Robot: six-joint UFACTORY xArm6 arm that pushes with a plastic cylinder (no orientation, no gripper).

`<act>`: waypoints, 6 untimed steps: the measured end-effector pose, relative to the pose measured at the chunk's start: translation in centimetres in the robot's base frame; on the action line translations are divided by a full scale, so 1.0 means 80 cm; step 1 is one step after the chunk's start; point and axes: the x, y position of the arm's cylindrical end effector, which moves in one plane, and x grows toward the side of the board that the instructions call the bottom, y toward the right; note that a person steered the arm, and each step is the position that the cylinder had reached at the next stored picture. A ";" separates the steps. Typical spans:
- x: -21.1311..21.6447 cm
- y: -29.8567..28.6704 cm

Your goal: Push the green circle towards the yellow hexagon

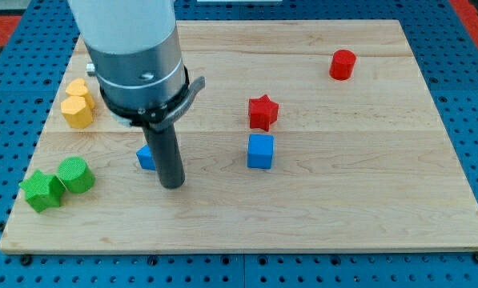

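The green circle [75, 174] sits near the board's left edge, touching a green star [41, 190] on its lower left. The yellow hexagon [77, 112] lies above it at the left, with a yellow heart [78, 89] touching its top. My tip [171, 185] rests on the board to the right of the green circle, well apart from it, and just below and right of a blue block [146, 158] that the rod partly hides.
A blue cube [260, 151] and a red star [263, 112] stand at the board's middle. A red cylinder [343, 65] is at the upper right. The wooden board [367, 192] lies on a blue pegboard.
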 end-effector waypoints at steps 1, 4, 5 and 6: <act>0.032 -0.056; -0.029 -0.172; -0.007 -0.150; 0.049 -0.167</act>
